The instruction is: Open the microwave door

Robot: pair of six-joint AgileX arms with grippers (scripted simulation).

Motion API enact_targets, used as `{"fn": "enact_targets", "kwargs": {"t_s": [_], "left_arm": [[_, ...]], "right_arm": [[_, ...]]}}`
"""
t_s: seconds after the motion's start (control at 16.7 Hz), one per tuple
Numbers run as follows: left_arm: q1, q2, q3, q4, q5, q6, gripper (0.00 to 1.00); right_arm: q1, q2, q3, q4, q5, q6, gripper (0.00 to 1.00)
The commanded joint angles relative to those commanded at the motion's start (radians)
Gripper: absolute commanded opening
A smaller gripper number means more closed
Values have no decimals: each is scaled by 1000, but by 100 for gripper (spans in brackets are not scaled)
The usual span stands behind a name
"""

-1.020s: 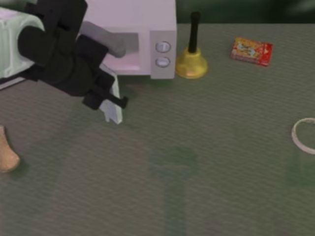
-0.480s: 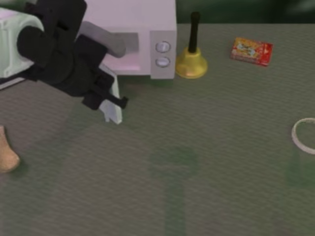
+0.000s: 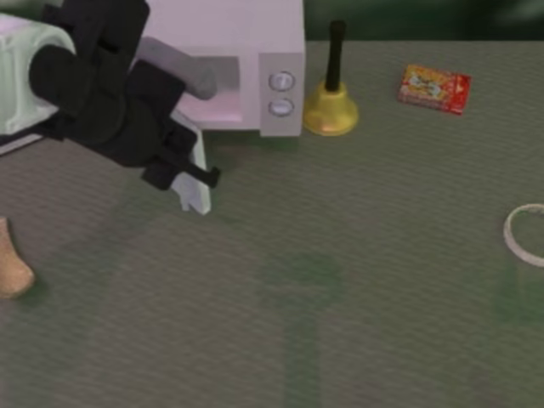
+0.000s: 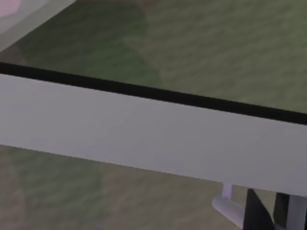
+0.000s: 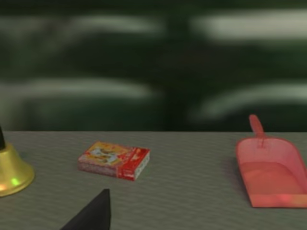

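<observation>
Left gripper (image 3: pixel 194 174) at far left, clamped on the microwave door (image 3: pixel 197 170) handle – door swung out, long edge pointing toward the near side from the microwave (image 3: pixel 242 64). Right of it: gold bell (image 3: pixel 330 104), red box (image 3: pixel 433 88) – print unreadable. Right gripper: jaw state cannot tell.

Gold hand bell (image 3: pixel 331 105) with black handle, upright at table's back. Red box (image 3: pixel 434 88) lies flat, right of it. Pink dustpan (image 5: pixel 271 175) farther right; white ring (image 3: pixel 525 235) at right edge; tan object (image 3: pixel 12 265) at left edge.
</observation>
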Motion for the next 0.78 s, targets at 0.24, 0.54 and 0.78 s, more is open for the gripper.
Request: {"fn": "enact_targets", "kwargs": {"t_s": [0.24,0.54,0.78], "left_arm": [[19,-12,-6,-7,24,46,0],[68,-34,-38,-36,79,162,0],[78,-46,-38,-35,92,183,0]], "right_arm": [[0,0,0,0,0,0,100],[0,0,0,0,0,0,100],[0,0,0,0,0,0,100]]}}
